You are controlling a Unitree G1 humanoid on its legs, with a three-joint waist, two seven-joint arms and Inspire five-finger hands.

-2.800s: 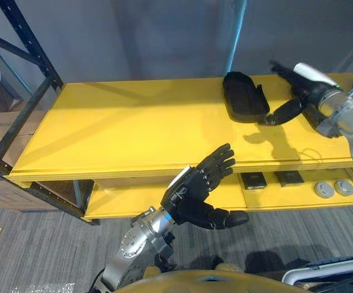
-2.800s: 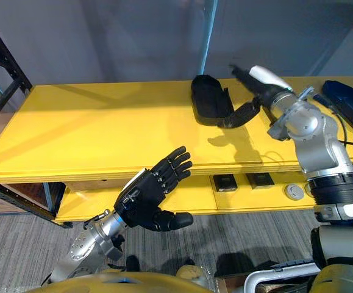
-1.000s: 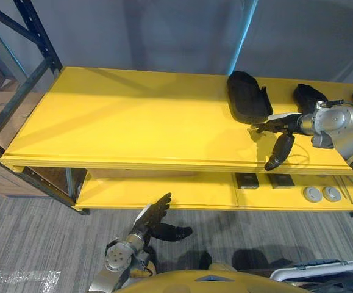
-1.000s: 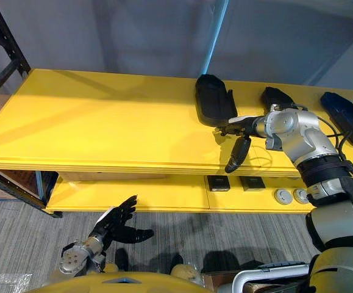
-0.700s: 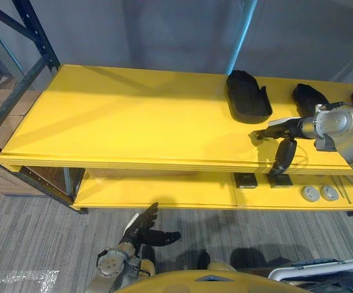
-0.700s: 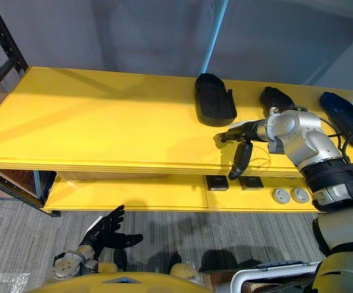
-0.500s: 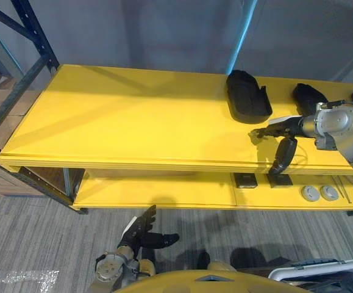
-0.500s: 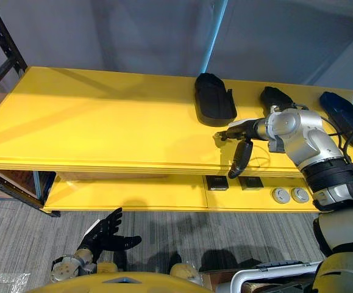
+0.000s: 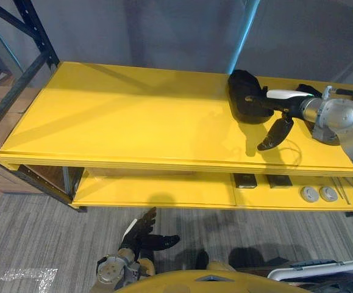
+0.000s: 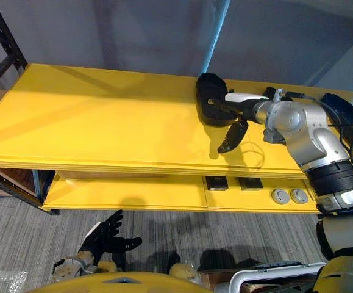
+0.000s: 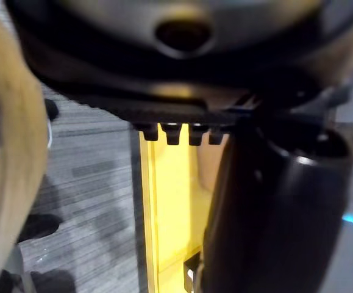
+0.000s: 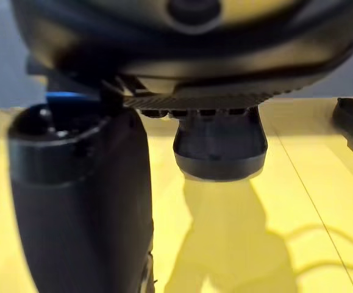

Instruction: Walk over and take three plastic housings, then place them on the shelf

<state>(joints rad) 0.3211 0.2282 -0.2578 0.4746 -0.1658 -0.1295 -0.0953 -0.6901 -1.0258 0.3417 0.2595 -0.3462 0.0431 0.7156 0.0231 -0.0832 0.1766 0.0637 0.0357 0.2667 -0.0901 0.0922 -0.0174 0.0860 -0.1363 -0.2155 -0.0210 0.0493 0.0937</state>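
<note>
Black plastic housing (image 9: 240, 85) lies flat on the yellow shelf's top board (image 9: 133, 122), towards the rear edge. My right hand (image 10: 243, 108) is over it, fingers (image 10: 216, 104) straight across its top, thumb hanging apart; contact cannot be confirmed. My left hand (image 9: 141, 235) hangs low above the carpet (image 9: 42, 244), fingers spread.

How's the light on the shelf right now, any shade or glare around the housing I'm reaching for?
Left eye view: the shelf is unevenly lit, with darker streaks at its back left and my right arm's shadow just in front of the housing; no glare by the housing, a plain black shape under the reaching right hand. Right wrist view: the housing stands dark against lit yellow.
</note>
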